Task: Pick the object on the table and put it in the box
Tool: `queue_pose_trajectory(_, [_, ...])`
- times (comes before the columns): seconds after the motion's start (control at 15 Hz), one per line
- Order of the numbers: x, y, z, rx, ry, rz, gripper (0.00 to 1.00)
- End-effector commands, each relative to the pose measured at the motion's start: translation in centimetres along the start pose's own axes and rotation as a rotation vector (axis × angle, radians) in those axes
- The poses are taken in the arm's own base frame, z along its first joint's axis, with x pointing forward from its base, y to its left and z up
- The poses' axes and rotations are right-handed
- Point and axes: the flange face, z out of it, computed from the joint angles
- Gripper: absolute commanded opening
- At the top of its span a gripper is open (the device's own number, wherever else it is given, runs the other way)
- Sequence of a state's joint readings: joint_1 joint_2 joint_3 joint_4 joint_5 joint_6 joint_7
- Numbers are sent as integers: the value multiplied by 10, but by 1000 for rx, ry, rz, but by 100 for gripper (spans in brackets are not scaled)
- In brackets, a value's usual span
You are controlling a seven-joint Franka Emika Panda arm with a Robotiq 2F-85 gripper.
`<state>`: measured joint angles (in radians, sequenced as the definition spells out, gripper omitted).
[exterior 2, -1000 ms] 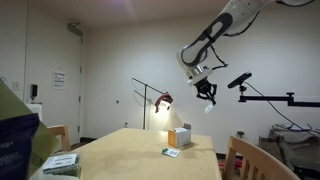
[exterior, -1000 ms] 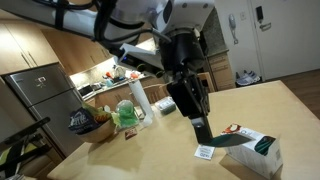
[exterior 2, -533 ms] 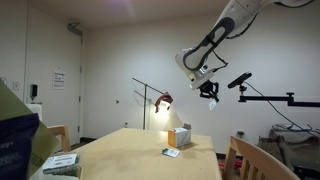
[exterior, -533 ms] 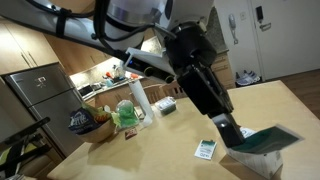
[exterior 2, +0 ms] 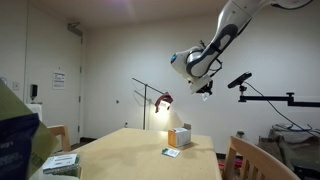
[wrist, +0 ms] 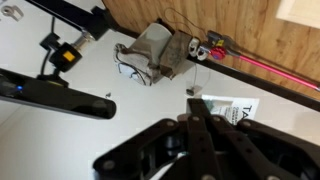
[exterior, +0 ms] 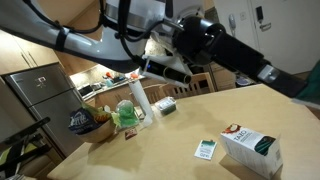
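My gripper (wrist: 197, 97) is shut, its fingers pressed together. A flat packet (wrist: 236, 110) sticks out between them, showing a pale printed side. In an exterior view the gripper (exterior 2: 206, 90) hangs high in the air, far above the table. In an exterior view the arm crosses the top and a dark green shape (exterior: 311, 84) at the right edge may be the packet. The white box with green patches and a red mark (exterior: 251, 150) lies on the table, also seen small (exterior 2: 180, 137). A small white packet with green print (exterior: 205, 150) lies beside it.
A tan wooden bowl, a green bag (exterior: 127, 115), a white roll (exterior: 140, 98) and a small carton (exterior: 165, 105) stand at the table's far side. A chair back (exterior 2: 246, 160), a lamp (exterior 2: 162, 100) and camera stands (exterior 2: 262, 96) surround the table.
The arm has swung up and away from just above the box, carrying the dark green packet out to the frame's right edge. The box and the white packet have not moved.
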<state>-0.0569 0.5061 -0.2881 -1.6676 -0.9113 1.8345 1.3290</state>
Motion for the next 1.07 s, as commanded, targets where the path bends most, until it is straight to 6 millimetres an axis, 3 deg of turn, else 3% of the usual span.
queue_pose_trajectory(0.0, [4, -15, -19, 141, 92, 28, 0])
queue_pose_trajectory(0.6, [-16, -48, -56, 284, 163, -76, 0])
queue_pose_trajectory(1.0, [-24, -49, -51, 271, 140, -71, 1])
